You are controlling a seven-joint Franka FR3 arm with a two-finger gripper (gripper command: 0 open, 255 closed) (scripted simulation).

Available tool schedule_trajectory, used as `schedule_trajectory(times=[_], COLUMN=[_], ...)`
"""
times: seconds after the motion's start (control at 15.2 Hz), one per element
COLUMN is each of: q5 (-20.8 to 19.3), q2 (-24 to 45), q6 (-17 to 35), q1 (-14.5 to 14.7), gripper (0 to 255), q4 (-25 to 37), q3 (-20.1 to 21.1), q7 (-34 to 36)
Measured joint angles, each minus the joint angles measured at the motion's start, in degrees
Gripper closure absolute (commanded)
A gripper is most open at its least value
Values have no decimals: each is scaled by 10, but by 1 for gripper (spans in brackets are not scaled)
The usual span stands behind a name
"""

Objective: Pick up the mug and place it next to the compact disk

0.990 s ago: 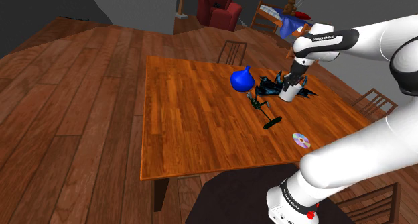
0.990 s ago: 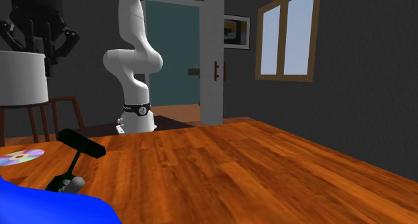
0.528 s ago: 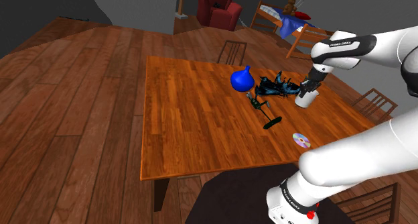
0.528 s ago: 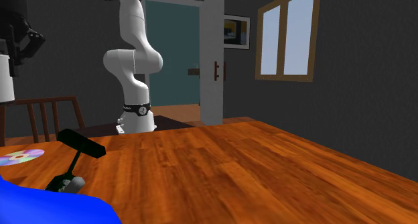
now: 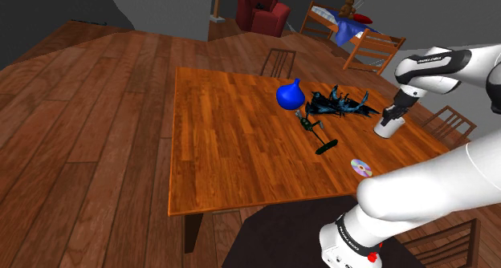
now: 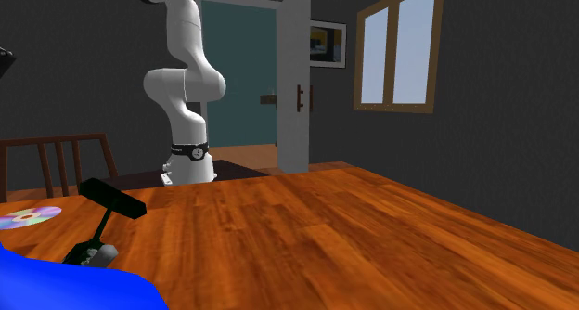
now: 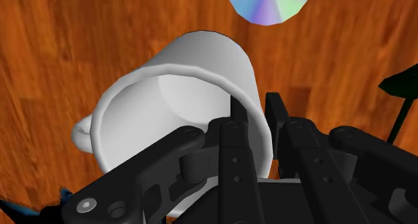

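A white mug [image 5: 387, 129] hangs above the wooden table [image 5: 233, 146], near the table edge on the shoulder view's right. My black gripper [image 5: 392, 116] is shut on the mug's rim from above. In the wrist view the mug [image 7: 175, 102] is tilted, its handle on the side away from the fingers. The gripper [image 7: 256, 132] clasps the mug's wall, one finger inside and one outside. The shiny compact disk [image 5: 361, 168] lies flat on the table, nearer the stand than the mug. The disk [image 7: 269, 1] lies beyond the mug's rim in the wrist view, and the disk [image 6: 28, 217] is at the second exterior view's left.
A blue vase [image 5: 288, 95], a dark tangled object [image 5: 336, 104] and a black stand-like tool [image 5: 315, 133] sit mid-table, left of the mug in the shoulder view. Wooden chairs [image 5: 446, 122] stand around the table. The tool [image 6: 109, 206] is near the disk in the second exterior view.
The gripper has carried the mug to the shoulder view's right and a little lower, away from the dark object. It has left the second exterior view past its left edge.
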Motion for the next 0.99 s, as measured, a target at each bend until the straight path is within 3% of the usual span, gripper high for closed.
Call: schedule_trajectory(times=[0.46,0.73,0.99], q5=[21,53,66], q2=[41,83,100], q6=[3,7,32], q1=[-32,-48,-52], gripper=[255,255,255], q4=[45,80,69], q3=[-72,-113,-122], q7=[-117,-191,-210])
